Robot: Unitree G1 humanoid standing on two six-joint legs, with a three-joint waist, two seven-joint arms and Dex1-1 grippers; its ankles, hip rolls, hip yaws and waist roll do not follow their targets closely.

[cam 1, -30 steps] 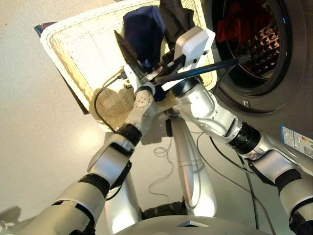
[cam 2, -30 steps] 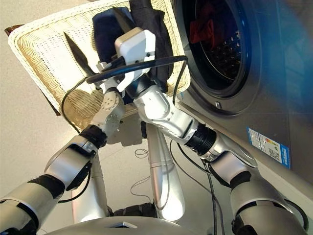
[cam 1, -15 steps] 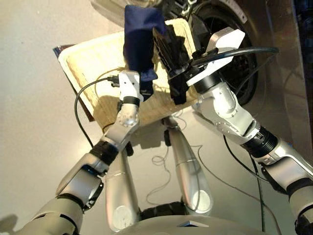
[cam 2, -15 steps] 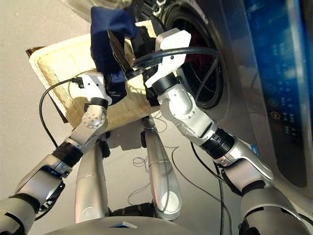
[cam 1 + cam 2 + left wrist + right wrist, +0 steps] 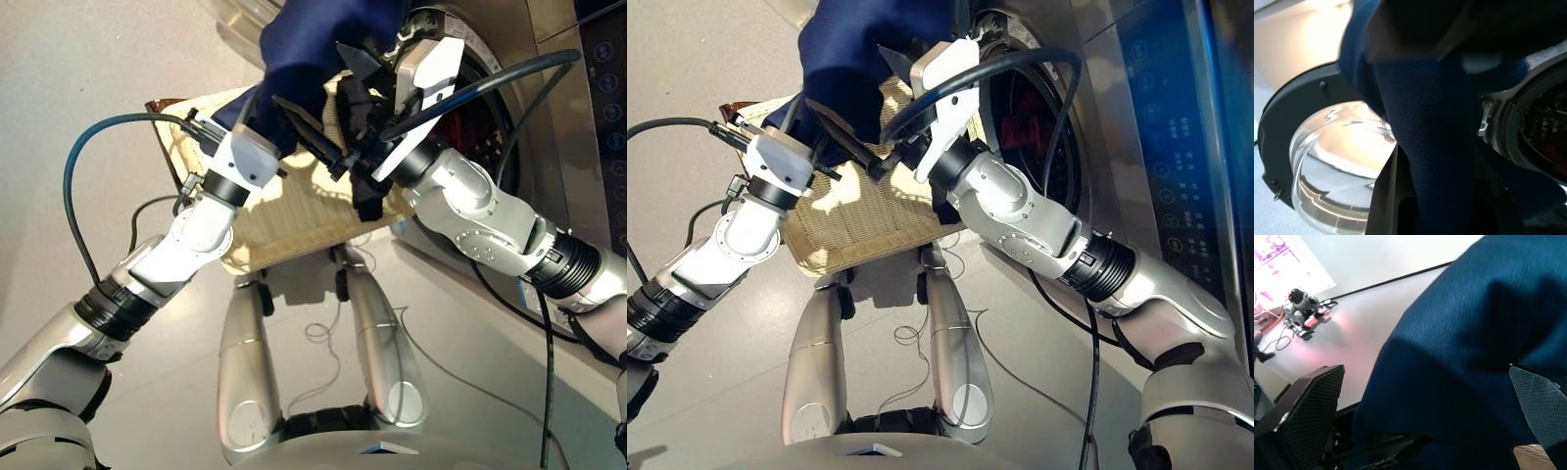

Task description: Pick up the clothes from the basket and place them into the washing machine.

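Note:
My left gripper (image 5: 266, 119) is shut on the navy blue garment (image 5: 323, 44) and holds it bunched up high above the cream woven basket (image 5: 284, 220), in front of the washing machine (image 5: 509, 59). Cloth hides its fingers. My right gripper (image 5: 309, 73) is open, its black fingers (image 5: 1308, 401) spread wide on either side of the navy cloth. A black garment (image 5: 364, 117) hangs just under the right gripper over the basket's right end; whether it rests on the gripper I cannot tell. Coral-red cloth (image 5: 482, 103) lies inside the drum.
The round glass door (image 5: 1337, 161) stands swung open to the left of the drum. A dark panel (image 5: 607, 98) sits on the appliance at the right. A blue cable (image 5: 88, 157) arcs off my left arm, and thin cables (image 5: 323, 323) lie on the floor below the basket.
The view has tilted. My left arm has lifted the navy garment higher and closer to the drum. The right gripper's open fingers now flank the navy cloth.

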